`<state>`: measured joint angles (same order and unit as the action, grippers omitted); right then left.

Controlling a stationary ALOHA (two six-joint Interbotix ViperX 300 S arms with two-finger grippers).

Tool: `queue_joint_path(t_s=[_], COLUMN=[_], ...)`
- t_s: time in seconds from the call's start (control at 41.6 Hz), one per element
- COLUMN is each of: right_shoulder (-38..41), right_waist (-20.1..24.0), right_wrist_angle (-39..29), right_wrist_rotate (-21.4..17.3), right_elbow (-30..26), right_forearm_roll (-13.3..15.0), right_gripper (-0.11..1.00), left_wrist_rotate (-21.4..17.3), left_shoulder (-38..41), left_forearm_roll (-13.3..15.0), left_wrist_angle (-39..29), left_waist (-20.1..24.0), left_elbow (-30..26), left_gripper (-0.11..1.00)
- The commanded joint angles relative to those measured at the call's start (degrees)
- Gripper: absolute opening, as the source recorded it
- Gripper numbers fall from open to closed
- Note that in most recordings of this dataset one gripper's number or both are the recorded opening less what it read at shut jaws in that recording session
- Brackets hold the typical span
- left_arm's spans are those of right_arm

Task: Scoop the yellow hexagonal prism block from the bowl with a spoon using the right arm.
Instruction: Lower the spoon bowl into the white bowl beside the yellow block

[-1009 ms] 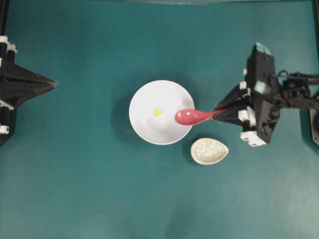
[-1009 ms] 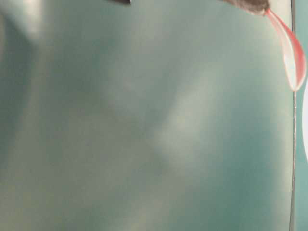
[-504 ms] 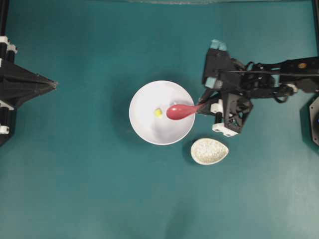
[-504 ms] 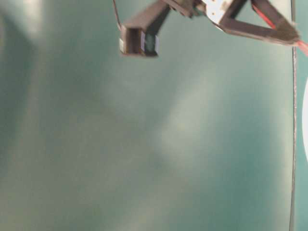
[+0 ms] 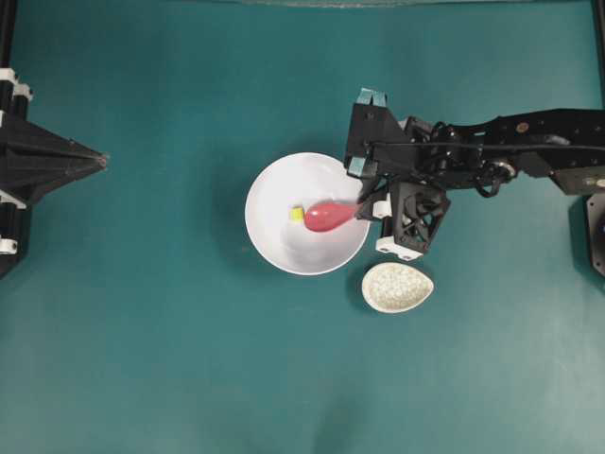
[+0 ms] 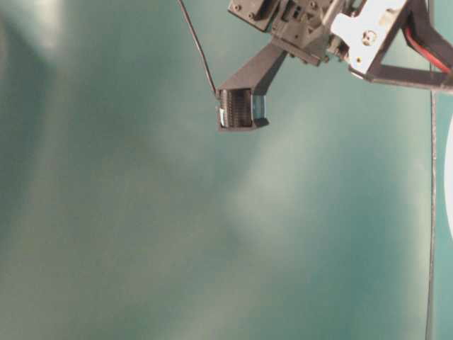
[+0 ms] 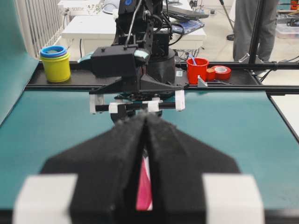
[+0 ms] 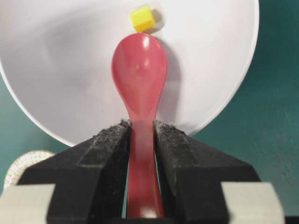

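Note:
The white bowl (image 5: 274, 180) sits mid-table. The tiny yellow hexagonal prism block (image 5: 297, 214) lies inside it, left of centre. My right gripper (image 5: 364, 208) is shut on the handle of the pink-red spoon (image 5: 326, 216) at the bowl's right rim. The scoop reaches into the bowl, its tip right against the block. In the right wrist view the block (image 8: 142, 18) sits just beyond the spoon's (image 8: 139, 70) tip, over the bowl (image 8: 70, 70), with my right gripper (image 8: 141, 128) clamped on the handle. My left gripper (image 5: 99, 163) is shut and empty at the far left, as the left wrist view (image 7: 145, 116) also shows.
A small speckled egg-shaped dish (image 5: 397, 288) lies just below and right of the bowl, under the right wrist. The right arm (image 5: 529, 151) stretches in from the right edge. Part of the right arm (image 6: 304, 28) shows at the top of the table-level view.
My right gripper has moved left with the spoon. The scoop went from the bowl's right rim to the block's right side. The left arm has not moved.

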<state>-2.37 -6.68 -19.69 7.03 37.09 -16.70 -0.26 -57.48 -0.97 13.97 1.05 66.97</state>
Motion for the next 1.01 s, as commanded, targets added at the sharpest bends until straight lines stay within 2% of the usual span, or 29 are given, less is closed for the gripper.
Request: queue_joint_path(t_s=[0.0,0.504,0.985], right_shoulder=[-0.53,2.29,2.29], right_waist=[-0.18,-0.18,-0.18], right_wrist_angle=[0.18,1.93,6.68], right_wrist_rotate=[-0.18,0.18,0.09], right_elbow=[-1.41,-4.75,-4.75], right_forearm_roll=[0.09,0.88,0.88], right_gripper=[0.23,0.23,0.23], left_wrist_rotate=[0.00,0.00,0.09], left_shoulder=[0.18,0.18,0.18], left_forearm_roll=[-0.18,-0.18,-0.18], left_wrist_angle=[0.44,0.53,0.53], left_waist=[0.09,0.09,0.09], left_elbow=[-1.41,-1.49,-1.41], left_gripper=[0.00,0.00,0.00])
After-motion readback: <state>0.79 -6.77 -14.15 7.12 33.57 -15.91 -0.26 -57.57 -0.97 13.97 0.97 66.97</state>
